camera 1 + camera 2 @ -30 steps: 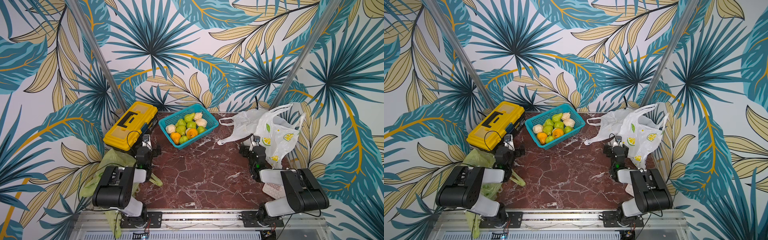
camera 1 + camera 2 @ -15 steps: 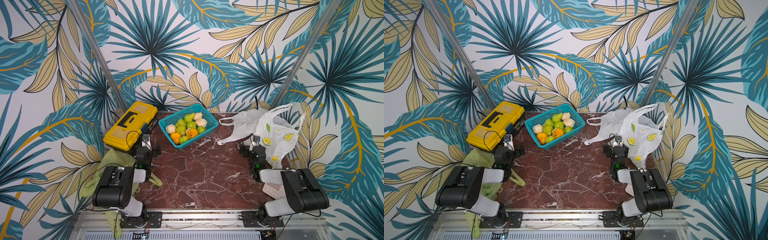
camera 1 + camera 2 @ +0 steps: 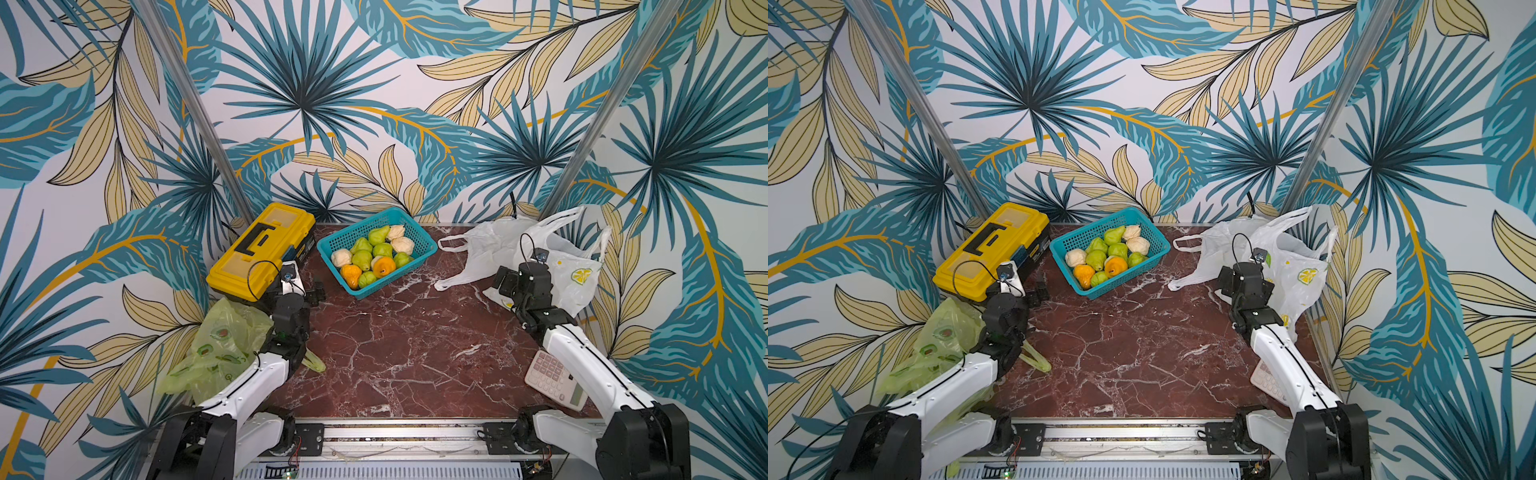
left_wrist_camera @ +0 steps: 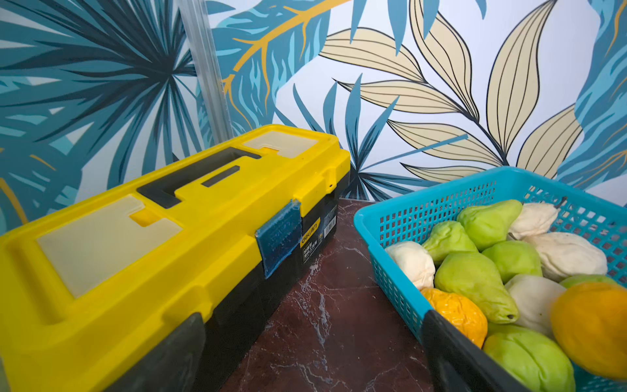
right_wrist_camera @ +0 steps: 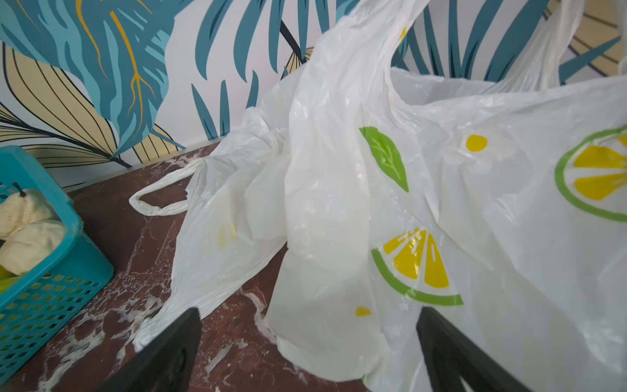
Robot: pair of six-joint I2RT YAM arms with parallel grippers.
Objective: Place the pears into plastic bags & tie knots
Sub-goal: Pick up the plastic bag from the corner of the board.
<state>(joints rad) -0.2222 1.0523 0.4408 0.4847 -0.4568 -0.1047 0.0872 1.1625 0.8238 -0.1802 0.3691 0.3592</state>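
Note:
Green, cream and orange pears [image 3: 374, 257] [image 3: 1106, 257] [image 4: 492, 271] fill a teal mesh basket [image 3: 419, 232] at the back of the table. My left gripper [image 3: 305, 286] [image 4: 310, 322] is open over bare marble, between the toolbox and the basket. My right gripper [image 3: 515, 278] [image 5: 307, 315] is open in front of the lemon-print plastic bag [image 3: 573, 270] [image 5: 475, 203], and a low fold of that bag hangs between its wide-apart fingers. A plain white bag [image 3: 482, 249] [image 5: 230, 210] lies beside it. A lime-green bag [image 3: 220, 345] [image 3: 934, 345] sits on the table's left edge, behind my left arm.
A yellow toolbox [image 3: 262, 249] [image 4: 152, 237] lies at the back left, close to my left gripper. A pink-white calculator [image 3: 555, 378] rests at the front right under my right arm. The red marble table [image 3: 407, 345] ends at a metal rail in front. Patterned walls close in three sides.

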